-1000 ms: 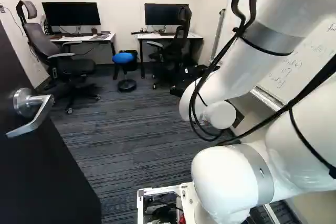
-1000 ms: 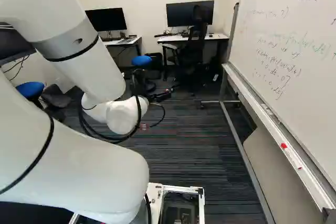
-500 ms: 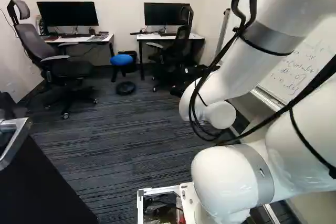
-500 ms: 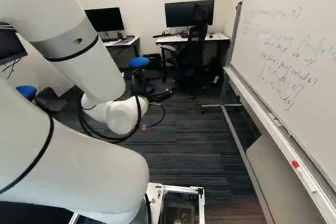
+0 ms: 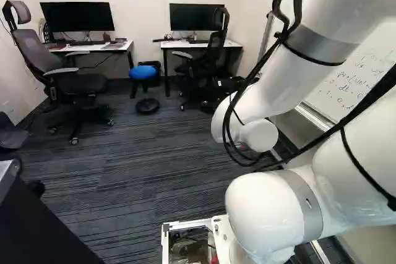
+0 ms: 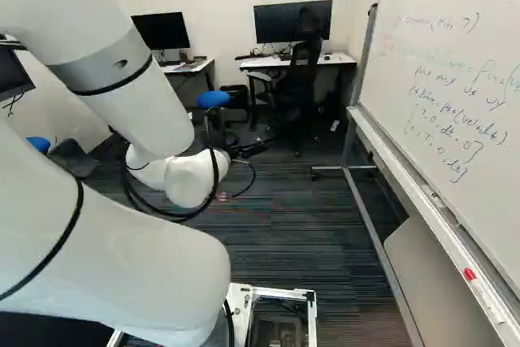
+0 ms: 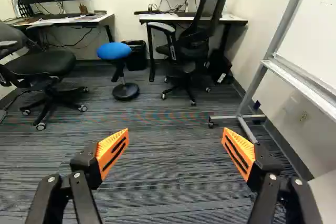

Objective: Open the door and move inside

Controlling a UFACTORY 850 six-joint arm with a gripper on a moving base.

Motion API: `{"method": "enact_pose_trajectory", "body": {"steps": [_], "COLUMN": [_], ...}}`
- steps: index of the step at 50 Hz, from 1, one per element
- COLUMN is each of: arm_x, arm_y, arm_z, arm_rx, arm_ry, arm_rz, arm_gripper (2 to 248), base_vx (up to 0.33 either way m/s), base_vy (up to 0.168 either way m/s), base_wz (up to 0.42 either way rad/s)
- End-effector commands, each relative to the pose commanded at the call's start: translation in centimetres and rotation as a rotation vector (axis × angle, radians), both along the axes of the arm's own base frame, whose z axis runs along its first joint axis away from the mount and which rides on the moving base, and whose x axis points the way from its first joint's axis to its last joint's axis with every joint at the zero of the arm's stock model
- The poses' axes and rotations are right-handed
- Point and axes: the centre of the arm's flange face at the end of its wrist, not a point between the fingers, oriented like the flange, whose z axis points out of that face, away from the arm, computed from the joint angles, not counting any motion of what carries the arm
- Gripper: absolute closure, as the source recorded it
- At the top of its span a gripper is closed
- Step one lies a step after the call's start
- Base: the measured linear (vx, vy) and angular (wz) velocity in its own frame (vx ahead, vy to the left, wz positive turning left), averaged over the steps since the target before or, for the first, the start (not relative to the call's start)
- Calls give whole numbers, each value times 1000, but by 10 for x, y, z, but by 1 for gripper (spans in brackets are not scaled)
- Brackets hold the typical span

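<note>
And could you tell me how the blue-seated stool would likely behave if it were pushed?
The blue-seated stool would probably rock or tip if pushed at the seat, which stands high on a slim post. It seems unlikely to roll freely, as its round black base shows no wheels.

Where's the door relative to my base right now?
The door fills the lower left corner of the left base view, left of the white frame, with the gray office chair beyond it.
</note>
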Motion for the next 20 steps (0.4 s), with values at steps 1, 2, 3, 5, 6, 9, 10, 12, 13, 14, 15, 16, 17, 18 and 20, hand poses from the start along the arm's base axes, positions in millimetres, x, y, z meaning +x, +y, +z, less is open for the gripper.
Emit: {"method": "enact_pose_trajectory", "body": {"steps": [1, 2, 3, 5, 6, 9, 10, 12, 13, 14, 15, 16, 17, 18, 20], "arm_x": [0, 0, 0, 0, 0, 0, 0, 0, 0, 0, 0, 0, 0, 0, 0], "arm_y": [0, 0, 0, 0, 0, 0, 0, 0, 0, 0, 0, 0, 0, 0, 0], "arm_z": [0, 0, 0, 0, 0, 0, 0, 0, 0, 0, 0, 0, 0, 0, 0], "arm_rx": [0, 0, 0, 0, 0, 0, 0, 0, 0, 0, 0, 0, 0, 0, 0], "arm_ry": [0, 0, 0, 0, 0, 0, 0, 0, 0, 0, 0, 0, 0, 0, 0], "arm_rz": [0, 0, 0, 0, 0, 0, 0, 0, 0, 0, 0, 0, 0, 0, 0], "arm_gripper": [3, 3, 3, 3, 3, 3, 3, 3, 3, 3, 3, 3, 3, 3, 3], "base_vx": [-24, 0, 0, 0, 0, 0, 0, 0, 0, 0, 0, 0, 0, 0, 0], "base_vy": [2, 0, 0, 0, 0, 0, 0, 0, 0, 0, 0, 0, 0, 0, 0], "base_wz": [3, 0, 0, 0, 0, 0, 0, 0, 0, 0, 0, 0, 0, 0, 0]}}
